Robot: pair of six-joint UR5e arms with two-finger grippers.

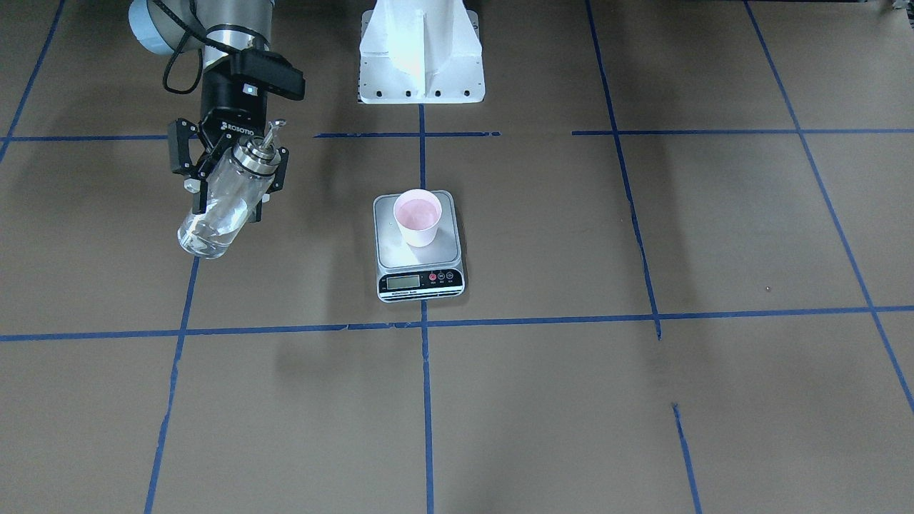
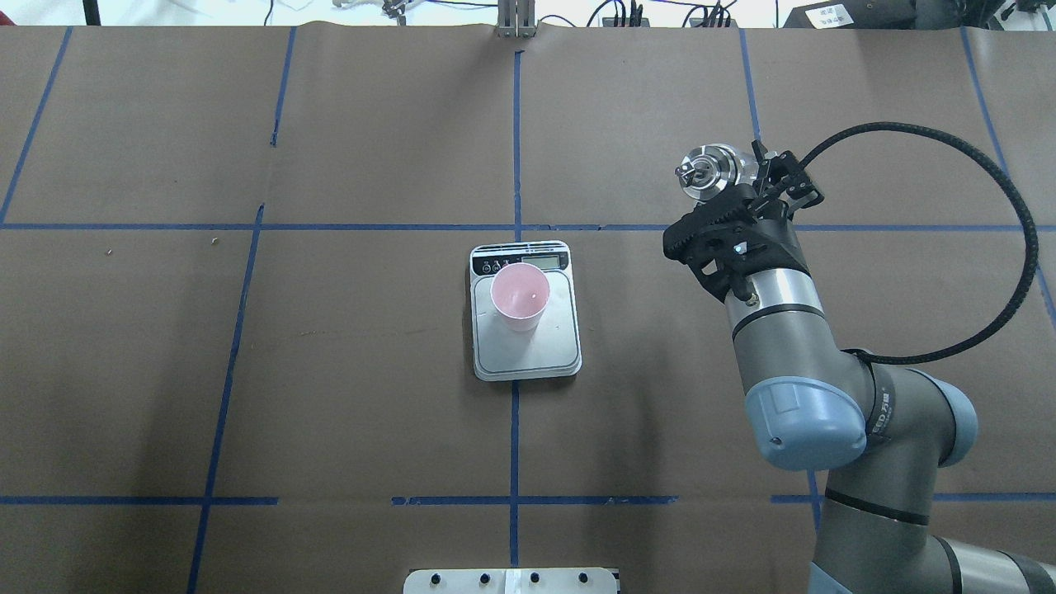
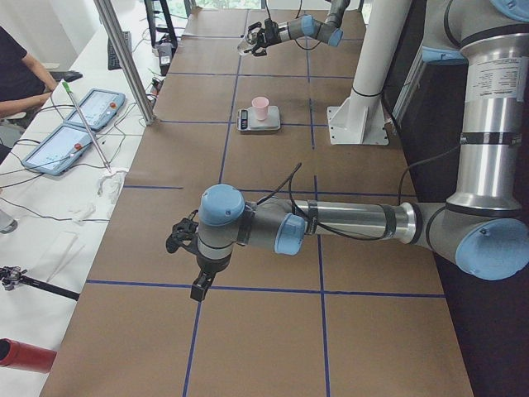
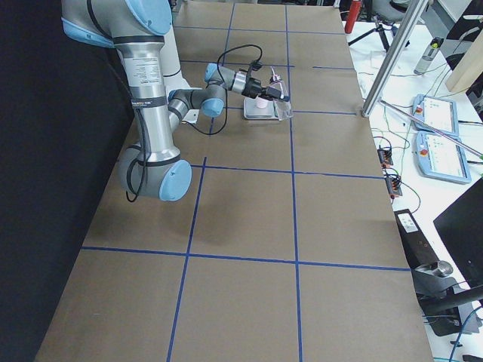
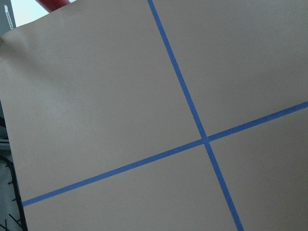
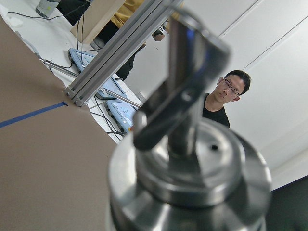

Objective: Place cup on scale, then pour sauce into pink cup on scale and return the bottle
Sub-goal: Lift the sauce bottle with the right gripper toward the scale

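The pale pink cup stands upright on the scale at the table's middle; they also show in the overhead view, the cup on the scale. My right gripper is shut on the clear glass bottle and holds it tilted above the table, apart from the scale on my right side. Its silver cap and spout fill the right wrist view. The clear sauce is barely visible in the bottle. My left gripper hangs low over the table far to my left; it is open.
The white robot pedestal stands behind the scale. Blue tape lines cross the brown table. Tablets and a seated person are beyond the table's far edge.
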